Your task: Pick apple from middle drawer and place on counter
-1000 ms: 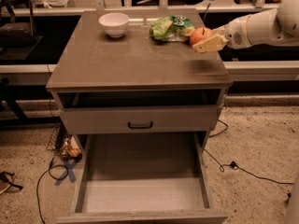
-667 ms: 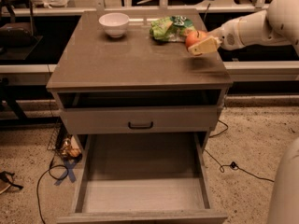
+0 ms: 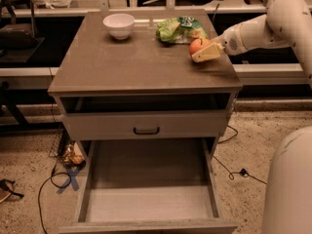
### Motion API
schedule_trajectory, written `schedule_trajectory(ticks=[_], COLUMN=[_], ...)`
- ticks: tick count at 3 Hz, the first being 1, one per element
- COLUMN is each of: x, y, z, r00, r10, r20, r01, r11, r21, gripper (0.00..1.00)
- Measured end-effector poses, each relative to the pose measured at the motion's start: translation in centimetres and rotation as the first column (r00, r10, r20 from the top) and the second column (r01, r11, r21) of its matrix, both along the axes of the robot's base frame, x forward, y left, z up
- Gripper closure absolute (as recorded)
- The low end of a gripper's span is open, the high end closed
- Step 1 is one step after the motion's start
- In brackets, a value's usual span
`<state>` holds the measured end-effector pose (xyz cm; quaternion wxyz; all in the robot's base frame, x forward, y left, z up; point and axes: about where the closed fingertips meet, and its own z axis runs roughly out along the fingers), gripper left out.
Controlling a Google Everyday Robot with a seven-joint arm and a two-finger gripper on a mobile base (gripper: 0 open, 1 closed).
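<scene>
As I look down on the grey cabinet from the front, its counter (image 3: pixel 122 67) fills the upper half of the view as a broad grey-brown slab. Below it, the middle drawer (image 3: pixel 146 179) is pulled well out toward me, its flat floor bare. Between the two sits a shallower closed drawer front (image 3: pixel 97 126) with a small black handle (image 3: pixel 146 130). My white arm (image 3: pixel 263 28) reaches in from the upper right, over the counter's right edge. A green-and-yellow snack bag (image 3: pixel 178 29) lies at the back of the counter, right of centre, and a white bowl (image 3: pixel 119 25) stands upright to its left, well apart from it. The apple (image 3: pixel 197 45), red-orange, is at the right side of the counter, just in front of the bag. The gripper (image 3: pixel 204 51) is clamped on the apple, one pale finger crossing its front. I cannot tell whether the apple touches the slab.
</scene>
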<state>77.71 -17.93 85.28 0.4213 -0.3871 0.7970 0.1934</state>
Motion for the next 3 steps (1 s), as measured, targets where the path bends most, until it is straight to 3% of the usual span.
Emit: schedule_trajectory(ticks=[1,3], x=[0.4,0.5], y=[0.3,0.4], z=[-1.0,-2.2], r00=[0.9996,0.9981], r10=[-0.001,-0.001], r20=[-0.029,-0.061], r01=[0.0,-0.004], r11=[0.999,0.997], r21=[-0.038,-0.079], gripper=[0.82,0.36])
